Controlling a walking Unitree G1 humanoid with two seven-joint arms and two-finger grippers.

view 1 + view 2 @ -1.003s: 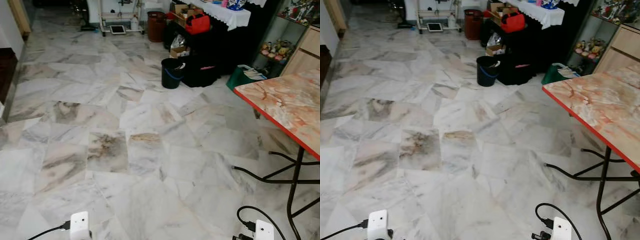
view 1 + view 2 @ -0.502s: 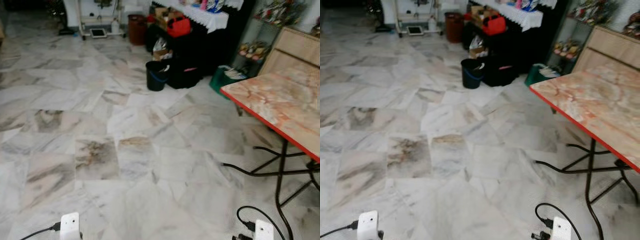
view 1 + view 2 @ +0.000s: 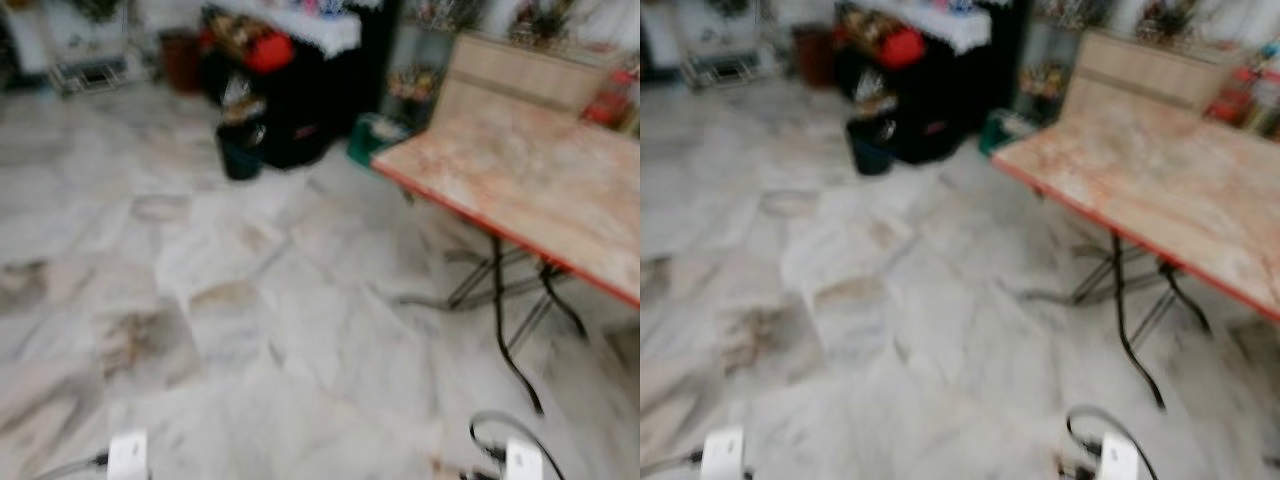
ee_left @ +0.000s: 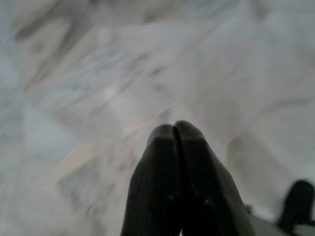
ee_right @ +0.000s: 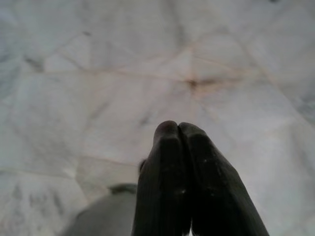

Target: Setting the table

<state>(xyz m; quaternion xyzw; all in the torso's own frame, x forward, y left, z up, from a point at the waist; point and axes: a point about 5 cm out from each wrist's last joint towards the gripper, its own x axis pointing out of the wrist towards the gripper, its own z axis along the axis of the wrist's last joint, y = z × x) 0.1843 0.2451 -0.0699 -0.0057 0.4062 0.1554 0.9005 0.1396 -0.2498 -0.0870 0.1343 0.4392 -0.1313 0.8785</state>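
Note:
A folding table point(image 3: 540, 190) with a marbled orange top, a red edge and thin black legs stands to my right; its top looks bare where it shows. The head views are blurred. My left gripper point(image 4: 174, 129) hangs over the marble floor with its two black fingers pressed together and nothing between them. Likewise, my right gripper point(image 5: 173, 128) is shut and empty above the floor tiles. The white ends of both arms point(image 3: 128, 455) sit at the bottom of the head views.
A black bucket point(image 3: 240, 150) and dark bags stand on the floor by a black cabinet point(image 3: 300, 90) with a white cloth and a red bag on top. A green box point(image 3: 375, 135) and a wooden cupboard point(image 3: 520, 70) lie behind the table. Open marble floor point(image 3: 250, 330) stretches ahead and left.
The whole picture has shifted left and blurred, so the camera has turned right; more of the table is in view. Both arms still hang, but both grippers have turned and the left one has moved.

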